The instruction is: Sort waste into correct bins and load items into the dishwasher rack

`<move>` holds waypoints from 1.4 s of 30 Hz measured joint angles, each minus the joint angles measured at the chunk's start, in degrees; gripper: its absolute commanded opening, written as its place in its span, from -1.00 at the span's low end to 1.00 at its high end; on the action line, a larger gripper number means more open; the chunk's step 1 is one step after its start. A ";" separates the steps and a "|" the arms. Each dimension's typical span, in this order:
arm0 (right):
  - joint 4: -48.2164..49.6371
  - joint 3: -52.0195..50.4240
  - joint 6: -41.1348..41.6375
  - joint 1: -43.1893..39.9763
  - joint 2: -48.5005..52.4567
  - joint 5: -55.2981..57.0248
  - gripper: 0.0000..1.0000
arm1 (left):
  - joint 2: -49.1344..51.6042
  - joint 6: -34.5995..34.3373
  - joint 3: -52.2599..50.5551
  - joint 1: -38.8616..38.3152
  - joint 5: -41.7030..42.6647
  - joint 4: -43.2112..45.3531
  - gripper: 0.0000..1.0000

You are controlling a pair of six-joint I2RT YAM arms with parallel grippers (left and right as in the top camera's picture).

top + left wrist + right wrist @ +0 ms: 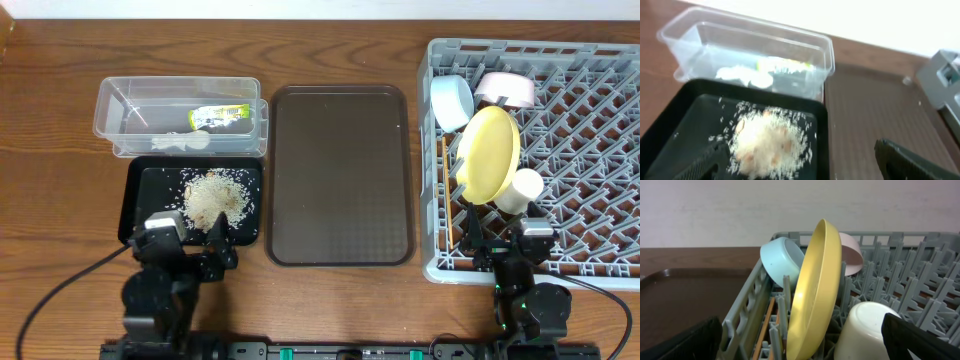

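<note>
Plates: one yellow plate (pixel 488 152)
Bowls: two, a light blue bowl (pixel 452 101) and a pinkish-white bowl (pixel 507 88)
Cups: one white cup (pixel 520 188)
Chopsticks (pixel 765 327): two, partly hidden
Racks: one grey rack (pixel 600 48)
Bins: two, a clear tub (pixel 115 100) and a black tray (pixel 135 185)
Serving trays: one brown tray (pixel 340 175)
Waste: one wrapper (pixel 220 116), one white scrap (pixel 180 143), one rice pile (pixel 215 197)

1. No legible text, label, brand or number anywhere.
2. Print on green-and-yellow wrapper (pixel 220 116) inside clear tub (pixel 106 110): too small and blurred to read, in overhead and left wrist views alike.
</note>
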 measured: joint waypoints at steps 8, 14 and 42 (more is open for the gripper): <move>-0.02 0.00 0.00 0.00 0.00 -0.02 0.98 | -7.96 0.02 -16.59 0.00 -0.17 23.19 0.90; 0.02 0.00 0.00 0.00 -0.02 -0.02 0.99 | -8.92 1.51 -22.12 0.00 -0.11 27.58 0.90; 0.00 0.00 0.00 -0.02 0.00 -0.02 0.99 | -9.07 3.21 -22.08 0.00 -0.13 27.23 0.90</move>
